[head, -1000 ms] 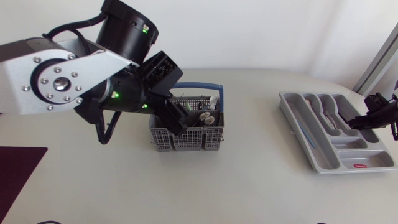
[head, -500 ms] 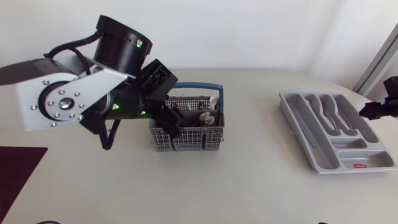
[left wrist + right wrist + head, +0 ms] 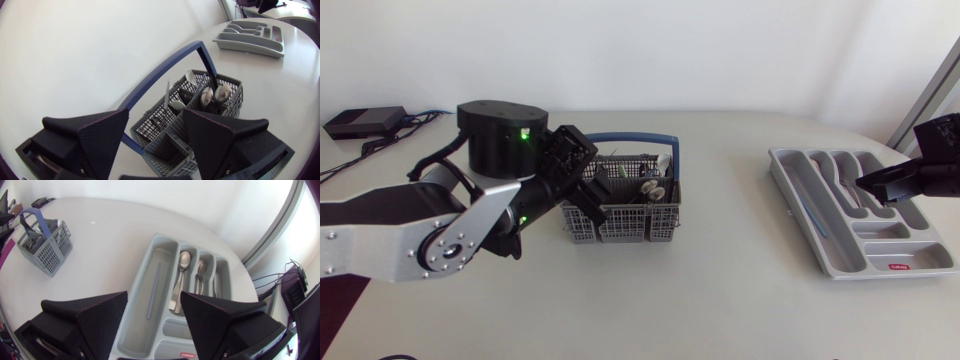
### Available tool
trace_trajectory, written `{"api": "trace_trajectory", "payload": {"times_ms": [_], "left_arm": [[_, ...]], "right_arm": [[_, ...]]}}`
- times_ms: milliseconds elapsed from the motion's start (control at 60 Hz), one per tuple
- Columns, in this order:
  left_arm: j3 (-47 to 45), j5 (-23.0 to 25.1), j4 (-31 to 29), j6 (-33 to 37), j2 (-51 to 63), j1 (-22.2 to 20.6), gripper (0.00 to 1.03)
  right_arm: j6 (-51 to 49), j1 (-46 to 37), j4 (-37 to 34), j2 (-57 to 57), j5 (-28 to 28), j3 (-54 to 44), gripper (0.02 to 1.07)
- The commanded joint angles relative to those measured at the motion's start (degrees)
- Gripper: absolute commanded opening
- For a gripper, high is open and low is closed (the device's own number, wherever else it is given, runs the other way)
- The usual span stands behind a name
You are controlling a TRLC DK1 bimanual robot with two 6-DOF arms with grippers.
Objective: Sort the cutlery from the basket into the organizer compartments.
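The worktop (image 3: 720,290) carries both task items. Within the last second the left arm (image 3: 410,240) has dropped from a high pose to a low one. Its left gripper (image 3: 155,112) remains at the basket (image 3: 200,132), fingers apart and holding nothing. The basket lies directly ahead of and below that gripper, and its blue handle (image 3: 160,74) crosses the gap. The organizer (image 3: 162,250) lies beneath the right gripper (image 3: 154,294), which has swung back over it, fingers spread and empty. The spoons (image 3: 222,91) and a knife (image 3: 166,100) stand beyond the left fingertips. These tips may already enter the basket, but we cannot confirm this. We judge that a new pick is starting.
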Motion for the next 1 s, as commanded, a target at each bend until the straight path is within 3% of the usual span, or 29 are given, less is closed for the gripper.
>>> {"api": "trace_trajectory", "payload": {"times_ms": [0,117,500,983], "left_arm": [[-2.1,-0.8,3.3,2.4,2.2,-0.3,0.74],[-2.2,-0.8,7.1,3.6,4.6,0.0,0.74],[2.5,-0.3,9.8,3.4,14.0,3.3,0.73],[8.4,2.2,14.8,3.0,21.6,4.8,0.34]], "right_arm": [[1.6,1.8,0.8,-2.1,-0.3,-3.2,0.79],[2.5,3.7,2.2,-3.1,-0.3,-5.1,0.79],[4.4,8.7,4.6,-3.1,-0.2,-8.0,0.79],[7.1,13.1,6.5,-3.5,1.3,-10.0,0.79]]}}
